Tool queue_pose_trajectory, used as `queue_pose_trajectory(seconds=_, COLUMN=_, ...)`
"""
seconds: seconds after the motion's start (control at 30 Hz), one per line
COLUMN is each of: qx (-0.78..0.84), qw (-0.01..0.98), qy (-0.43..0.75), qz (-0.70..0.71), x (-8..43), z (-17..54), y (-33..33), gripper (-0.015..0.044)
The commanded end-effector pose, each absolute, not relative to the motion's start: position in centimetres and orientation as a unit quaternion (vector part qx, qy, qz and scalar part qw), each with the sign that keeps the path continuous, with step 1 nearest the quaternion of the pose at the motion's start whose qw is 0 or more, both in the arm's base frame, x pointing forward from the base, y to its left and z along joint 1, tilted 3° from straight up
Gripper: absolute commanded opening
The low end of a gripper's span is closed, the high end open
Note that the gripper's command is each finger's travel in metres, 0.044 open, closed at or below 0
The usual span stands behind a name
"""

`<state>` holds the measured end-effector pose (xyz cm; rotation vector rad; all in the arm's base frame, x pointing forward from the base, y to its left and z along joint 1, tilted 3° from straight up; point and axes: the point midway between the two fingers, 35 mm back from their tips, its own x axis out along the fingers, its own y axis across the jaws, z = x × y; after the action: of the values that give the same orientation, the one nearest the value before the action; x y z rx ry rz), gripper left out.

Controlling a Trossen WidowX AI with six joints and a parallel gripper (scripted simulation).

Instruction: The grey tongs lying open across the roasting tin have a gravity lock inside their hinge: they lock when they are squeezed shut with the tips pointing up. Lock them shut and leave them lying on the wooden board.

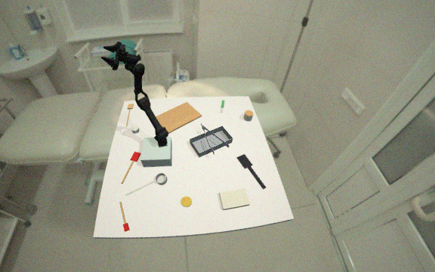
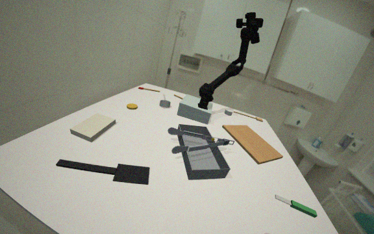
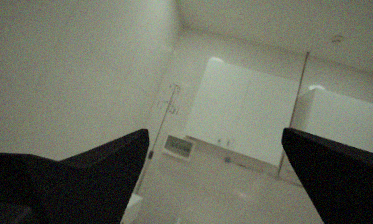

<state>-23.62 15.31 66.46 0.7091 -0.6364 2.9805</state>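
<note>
The grey tongs [image 1: 202,126] [image 2: 180,149] lie open across the roasting tin [image 1: 202,153] [image 2: 208,173]. Their two arms are spread and both rounded tips reach past one long side of the tin; the hinge end sticks out past the other, toward the wooden board. The wooden board [image 1: 181,115] [image 2: 253,144] lies flat beside the tin, apart from the tongs. My gripper [image 1: 103,53] [image 3: 214,135] is open and empty, raised high above the table and far from the tongs. The wrist view shows only walls and cabinets between the fingers; its fingertips are not clear in the exterior view.
The arm stands on a pale block [image 1: 156,153] [image 2: 193,110] near the tin and board. A black spatula [image 1: 245,161] [image 2: 132,173], green-handled knife [image 1: 223,103] [image 2: 304,208], cream block [image 1: 234,199] [image 2: 93,127], yellow disc [image 1: 186,201] [image 2: 132,106] and orange-topped pot [image 1: 248,115] are on the table.
</note>
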Motion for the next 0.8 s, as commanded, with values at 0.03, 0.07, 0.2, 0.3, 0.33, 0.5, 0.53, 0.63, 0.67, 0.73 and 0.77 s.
queue_pose_trajectory(seconds=0.03, qx=0.229, qw=0.006, qy=-0.204, qz=0.952, x=-23.5, z=66.6, y=15.2, gripper=0.044)
queue_pose_trajectory(seconds=0.07, qx=0.233, qw=0.007, qy=-0.207, qz=0.95, x=-23.3, z=66.8, y=14.8, gripper=0.044)
queue_pose_trajectory(seconds=0.2, qx=0.249, qw=0.003, qy=-0.208, qz=0.946, x=-22.7, z=67.4, y=13.6, gripper=0.044)
queue_pose_trajectory(seconds=0.3, qx=0.272, qw=0.003, qy=-0.221, qz=0.937, x=-21.8, z=68.4, y=12.1, gripper=0.044)
queue_pose_trajectory(seconds=0.33, qx=0.281, qw=0.0, qy=-0.221, qz=0.934, x=-21.4, z=68.8, y=11.4, gripper=0.044)
queue_pose_trajectory(seconds=0.5, qx=0.32, qw=-0.012, qy=-0.234, qz=0.918, x=-19.6, z=70.2, y=8.4, gripper=0.044)
queue_pose_trajectory(seconds=0.53, qx=0.328, qw=-0.015, qy=-0.238, qz=0.914, x=-19.2, z=70.5, y=7.8, gripper=0.044)
queue_pose_trajectory(seconds=0.63, qx=0.365, qw=-0.03, qy=-0.249, qz=0.897, x=-17.3, z=71.6, y=4.9, gripper=0.044)
queue_pose_trajectory(seconds=0.67, qx=0.379, qw=-0.035, qy=-0.257, qz=0.888, x=-16.6, z=72.0, y=3.9, gripper=0.044)
queue_pose_trajectory(seconds=0.73, qx=0.41, qw=-0.05, qy=-0.267, qz=0.871, x=-14.8, z=72.8, y=1.5, gripper=0.044)
queue_pose_trajectory(seconds=0.77, qx=0.426, qw=-0.058, qy=-0.273, qz=0.86, x=-13.8, z=73.1, y=0.2, gripper=0.044)
